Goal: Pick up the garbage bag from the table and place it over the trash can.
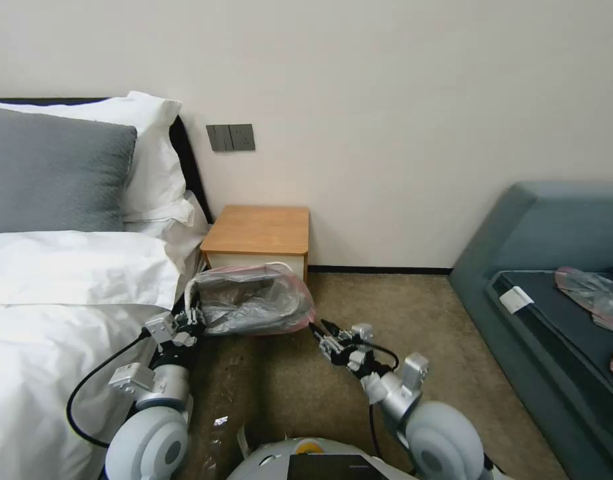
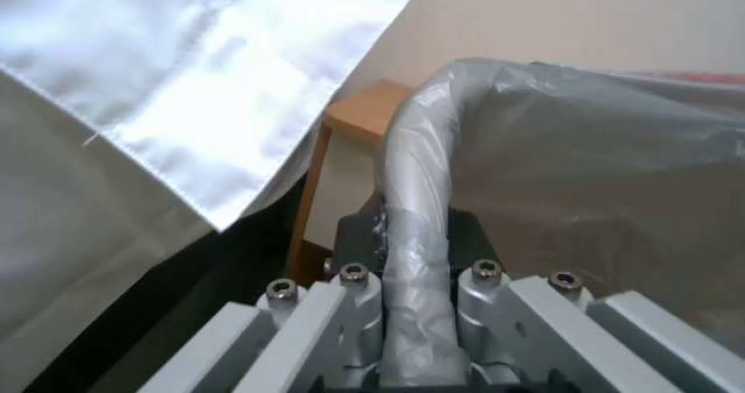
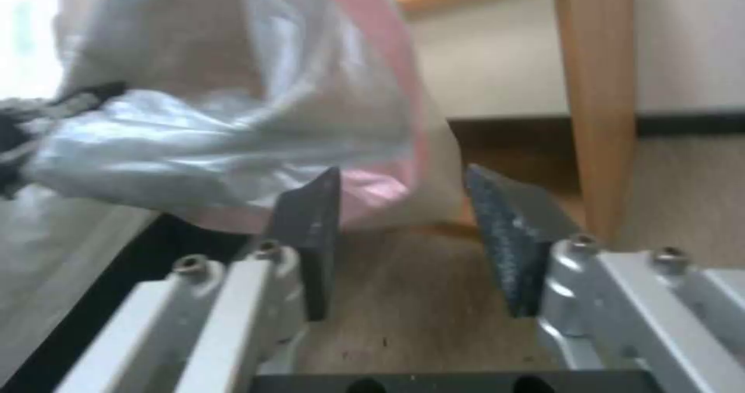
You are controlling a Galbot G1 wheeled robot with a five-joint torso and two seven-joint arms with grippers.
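Plastic of the garbage bag [image 1: 253, 300] is stretched over the trash can [image 1: 201, 283], held up in the air in front of the nightstand. My left tool [image 1: 190, 325] is clamped on the bag-wrapped rim at the bag's left end. My right tool [image 1: 318, 331] sits just off the pink-edged right end, pads parted and empty. The bag's long axis runs left to right between them. I can read no writing.

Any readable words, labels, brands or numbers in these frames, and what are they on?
None can be read.
White tag on the blue-grey sofa: no legible print.
Grey wall switch plate: no markings visible.
Crinkly translucent grey garbage bag: no print visible.
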